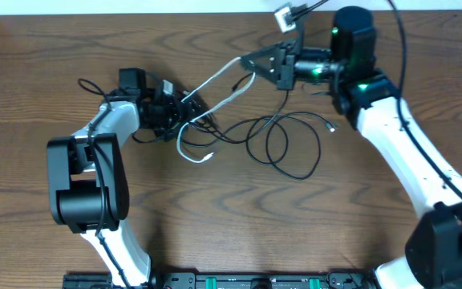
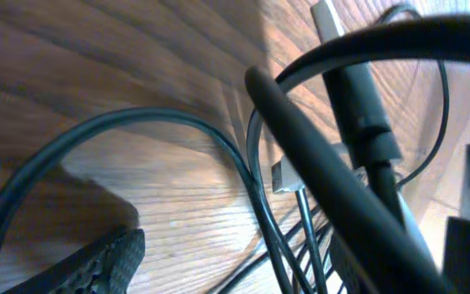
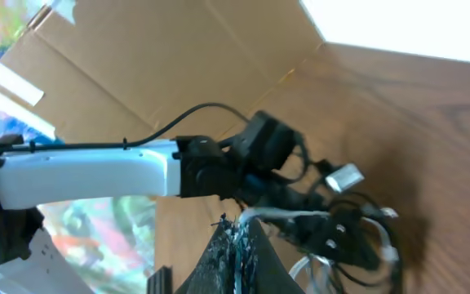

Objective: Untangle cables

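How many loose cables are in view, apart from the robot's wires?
2. The white cable runs diagonally across the upper middle; the black cable lies looped at centre. None seems hidden.

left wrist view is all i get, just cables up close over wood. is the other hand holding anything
Observer: Yes. The right hand is shut on the white cable, pinching it at the fingertips.
Operator: where does that cable go from there
Observer: It runs in two slanted strands from the right hand towards the tangle of cables at the left hand, one curving to a free plug end.
Operator: and the black one
Observer: The black cable lies in loose loops on the table, on the right hand's side of that tangle, with one plug end lying free.
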